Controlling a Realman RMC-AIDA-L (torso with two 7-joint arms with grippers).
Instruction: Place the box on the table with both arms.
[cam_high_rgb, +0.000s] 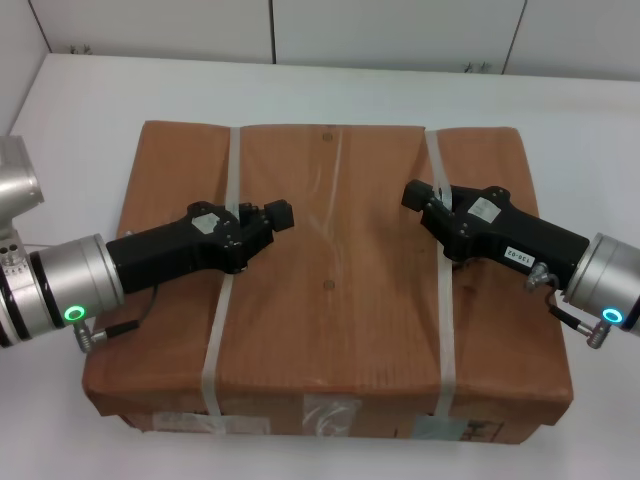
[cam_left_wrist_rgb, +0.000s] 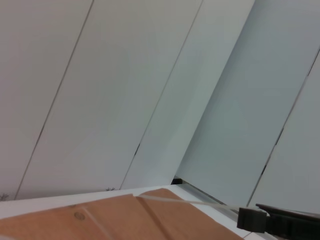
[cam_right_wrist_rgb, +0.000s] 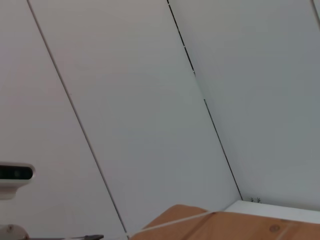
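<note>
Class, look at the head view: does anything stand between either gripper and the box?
Nothing visible does. The left gripper and right gripper are both directly over the top of the box, with only its straps and tape beneath them. The box sits on the table.

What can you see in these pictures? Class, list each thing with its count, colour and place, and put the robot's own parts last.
box: one, brown paper wrap, lying flat on the table, nearer the front.
straps: two, whitish, running front to back across the box.
labels: several, pale, on the box's front edge.
table: one, white, under and around the box.
wall panels: several, white, behind the table.
left gripper: one, black, over the box top by the left strap.
right gripper: one, black, over the box top by the right strap.
</note>
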